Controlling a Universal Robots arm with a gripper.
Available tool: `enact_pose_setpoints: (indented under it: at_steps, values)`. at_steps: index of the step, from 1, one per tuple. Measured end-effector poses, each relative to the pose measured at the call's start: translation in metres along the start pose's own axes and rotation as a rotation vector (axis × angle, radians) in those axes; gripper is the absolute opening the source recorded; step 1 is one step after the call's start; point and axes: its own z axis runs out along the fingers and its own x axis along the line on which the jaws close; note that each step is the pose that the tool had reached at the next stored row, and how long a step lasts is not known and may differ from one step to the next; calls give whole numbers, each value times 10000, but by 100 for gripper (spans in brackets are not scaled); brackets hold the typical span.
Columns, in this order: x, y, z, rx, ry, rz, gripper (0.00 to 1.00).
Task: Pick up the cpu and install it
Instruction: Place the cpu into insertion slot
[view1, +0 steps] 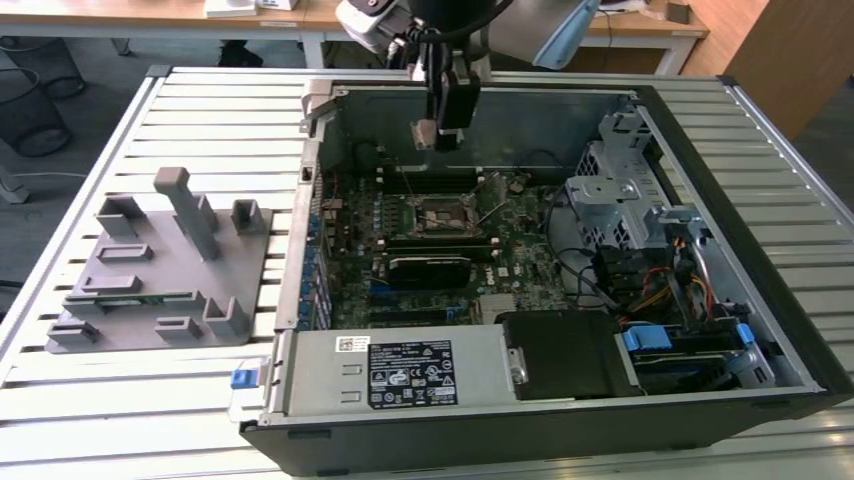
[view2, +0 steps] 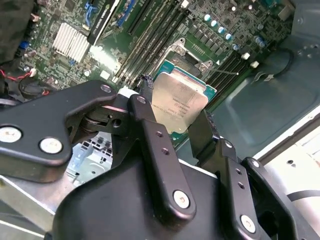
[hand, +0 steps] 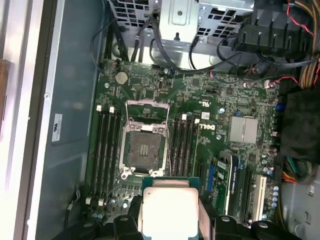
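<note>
The cpu (view2: 177, 102) is a flat square chip with a shiny silver top, and my gripper (view2: 172, 114) is shut on it by two opposite edges. In the exterior view the gripper (view1: 438, 135) hangs with the cpu (view1: 424, 134) above the back part of the open computer case (view1: 747, 290). The empty cpu socket (hand: 145, 147) lies on the green motherboard (hand: 215, 100) with its metal frame open. In the first wrist view the cpu (hand: 169, 210) sits between the black fingers (hand: 207, 212), just off one edge of the socket and well above it.
A grey fixture plate (view1: 154, 270) with upright posts lies on the slatted table, at the exterior view's left of the case. Inside the case are memory slots (hand: 105, 150), a silver drive cage (view1: 621, 190), loose cables (view1: 654, 270), a power supply (view1: 400, 370) and a black block (view1: 574, 355).
</note>
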Motion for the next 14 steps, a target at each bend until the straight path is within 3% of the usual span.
enact_pose_setpoints:
  at_steps: [6, 11, 14]
  values:
    - [44, 11, 60, -1, 32, 143, 53]
    - [146, 51, 96, -1, 33, 159, 53]
    - [153, 59, 125, 1, 32, 316, 53]
